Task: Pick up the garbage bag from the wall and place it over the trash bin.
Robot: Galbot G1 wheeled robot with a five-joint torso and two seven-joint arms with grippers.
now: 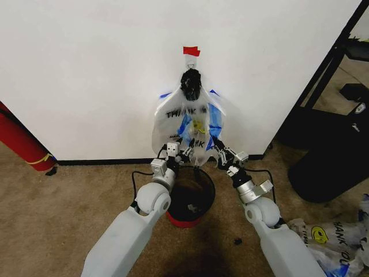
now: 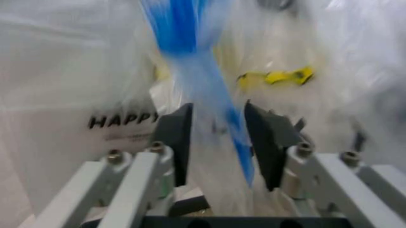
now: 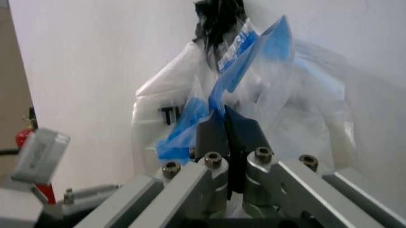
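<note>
Both grippers meet the garbage bag (image 1: 193, 124): right fingers (image 3: 244, 130) clamp it, left fingers (image 2: 174, 137) closing.

Garbage bag (image 1: 193, 124) hangs on the wall (image 1: 86, 75) straight ahead of me, from a hook under a tape piece (image 1: 191, 51). Trash bin (image 1: 190, 196) sits on the floor below the bag, close to the wall, between my forearms. My left gripper (image 1: 180, 153) is at the bag's lower middle, pads either side of a taped strip with a gap. My right gripper (image 1: 222, 154) is at the bag's lower right edge, pinched on a taped strip. Cylinder (image 1: 20, 141) leans at the wall far left. More bags (image 1: 331, 239) on the floor at my right.
</note>
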